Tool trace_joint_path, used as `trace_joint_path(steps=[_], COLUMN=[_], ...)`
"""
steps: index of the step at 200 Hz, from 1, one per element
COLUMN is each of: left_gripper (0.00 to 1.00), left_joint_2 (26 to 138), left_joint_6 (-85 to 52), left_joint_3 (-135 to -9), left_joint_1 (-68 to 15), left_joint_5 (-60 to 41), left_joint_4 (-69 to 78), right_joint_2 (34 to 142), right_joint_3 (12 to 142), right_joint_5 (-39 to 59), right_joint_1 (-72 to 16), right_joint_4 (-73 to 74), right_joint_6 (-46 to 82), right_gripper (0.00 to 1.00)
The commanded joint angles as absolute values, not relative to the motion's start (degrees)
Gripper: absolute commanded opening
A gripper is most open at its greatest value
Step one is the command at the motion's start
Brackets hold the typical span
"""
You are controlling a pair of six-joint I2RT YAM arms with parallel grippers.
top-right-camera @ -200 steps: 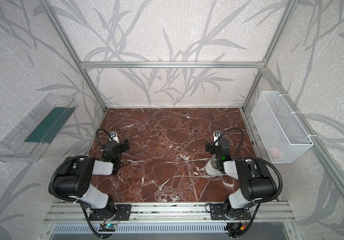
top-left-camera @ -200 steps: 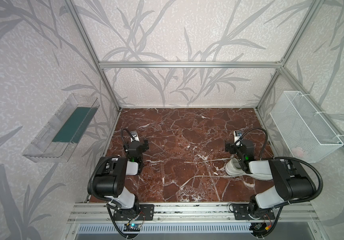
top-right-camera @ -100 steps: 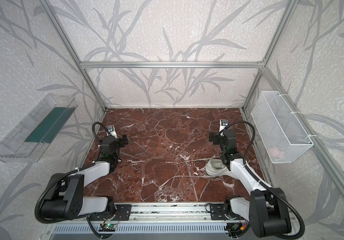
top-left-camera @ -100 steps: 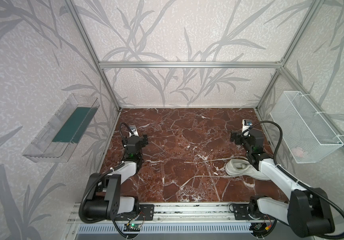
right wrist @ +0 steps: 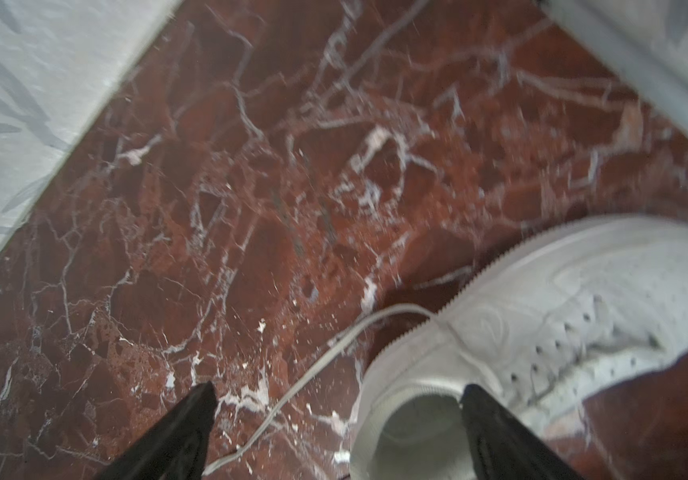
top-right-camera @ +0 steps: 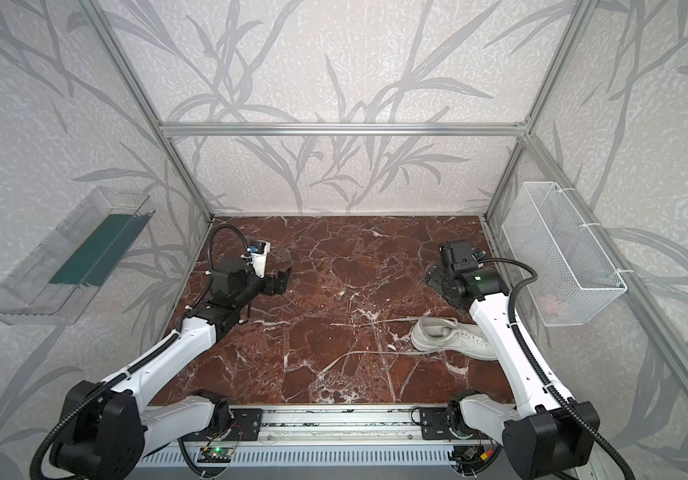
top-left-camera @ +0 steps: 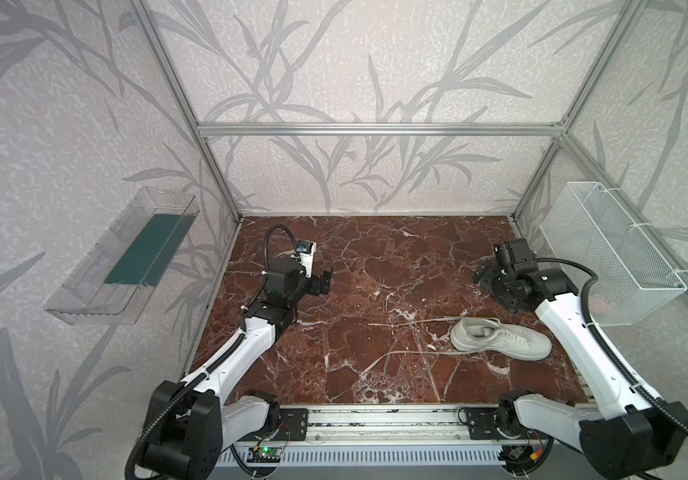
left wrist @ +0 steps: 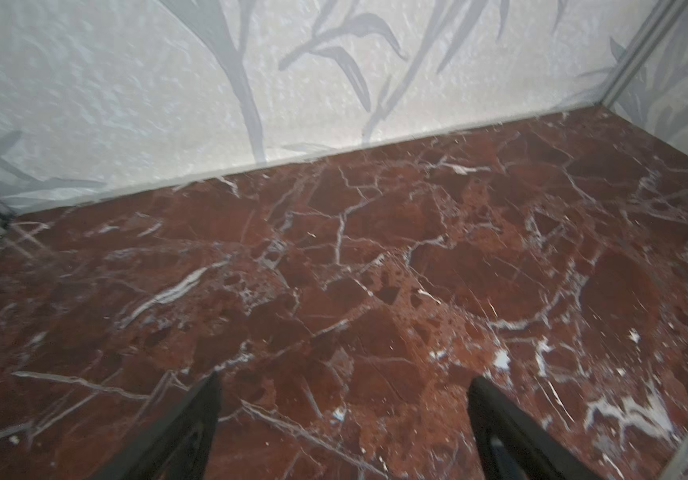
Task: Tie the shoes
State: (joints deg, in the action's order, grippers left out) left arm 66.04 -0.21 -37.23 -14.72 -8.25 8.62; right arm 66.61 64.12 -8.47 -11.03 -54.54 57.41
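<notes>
Both arms have swung up and forward out of their folded crouch, and the right one no longer covers the shoe. In both top views the white shoe point(top-left-camera: 500, 340) point(top-right-camera: 454, 338) sits on its sole on the marble table point(top-left-camera: 375, 257), near the right edge and towards the front, with its toe pointing right. Its laces point(top-left-camera: 425, 322) are untied and trail left across the stone. The left gripper point(top-left-camera: 322, 283) hovers well apart from it at the far left. The right gripper point(top-left-camera: 484, 277) hangs behind the shoe, near the wire basket point(top-left-camera: 612, 253). A clear tray point(top-left-camera: 126, 257) hangs on the left wall. In the left wrist view the left gripper point(left wrist: 344, 378) has its fingers point(left wrist: 192, 428) spread wide over bare marble, holding nothing. In the right wrist view the right gripper point(right wrist: 338, 388) is equally wide and empty, with the shoe's collar point(right wrist: 417, 415) just beside one finger and a lace point(right wrist: 313, 370) running between the tips. Trouble looks likely at the pinch: the flat laces lie against white-veined stone, so a finger could miss or scrape. A one-sided pull might also drag the light shoe, and the left arm has a long reach to it. Count: one shoe, two loose lace ends, two grippers, one basket, one tray.
</notes>
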Motion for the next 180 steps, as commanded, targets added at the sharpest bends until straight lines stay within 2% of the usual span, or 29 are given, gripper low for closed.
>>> trace_joint_path(steps=[1,49,84,180], left_gripper=[0.94,0.94,0.93,0.93], left_joint_2=[64.68,66.09,67.79,70.21], left_joint_6=[0.29,-0.26,0.02,0.7], left_joint_3=[-34.91,-33.08,-33.24,-33.75], left_joint_1=[-15.81,-17.73,-18.78,-19.6], left_joint_5=[-12.91,-12.37,-11.67,-10.01], left_joint_4=[7.92,10.32,11.2,12.29], right_joint_2=[64.25,67.48,69.32,80.04], right_joint_3=[59.77,58.91,57.14,57.76], right_joint_5=[-0.71,1.53,1.69,-1.23], right_joint_1=[-11.88,-13.18,-13.18,-12.76], right_joint_4=[-63.14,-61.6,-60.5,-55.34], right_joint_6=[75.03,81.79,85.9,81.85], right_gripper=[0.87,0.78,0.66,0.53])
